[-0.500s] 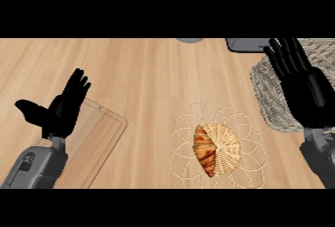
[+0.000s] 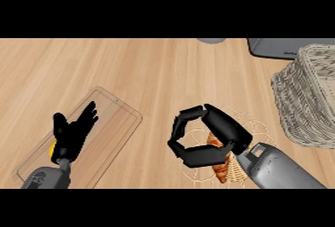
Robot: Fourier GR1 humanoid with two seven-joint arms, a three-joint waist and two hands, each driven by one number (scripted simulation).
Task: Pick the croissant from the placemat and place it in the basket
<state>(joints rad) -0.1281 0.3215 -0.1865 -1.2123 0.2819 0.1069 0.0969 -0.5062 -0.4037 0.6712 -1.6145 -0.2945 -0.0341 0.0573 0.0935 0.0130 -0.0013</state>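
Note:
The golden-brown croissant (image 2: 221,170) lies on a pale woven placemat (image 2: 259,129) at the lower right. My right hand (image 2: 222,126) is down on top of it, with fingers and thumb curled into a ring round its upper end. The palm hides part of the pastry. The wicker basket (image 2: 307,102) stands at the right edge, just beyond the placemat. My left hand (image 2: 71,133) rests open at the lower left, fingers up, holding nothing.
A wooden cutting board (image 2: 111,119) lies slanted under the left hand, and a small yellow object (image 2: 52,150) shows beside that hand. A dark grey slab (image 2: 278,48) and a grey round item (image 2: 211,40) sit at the far edge.
My right hand has come from above the basket down onto the croissant and curled its fingers round it. The left hand now shows lower in the view, still open.

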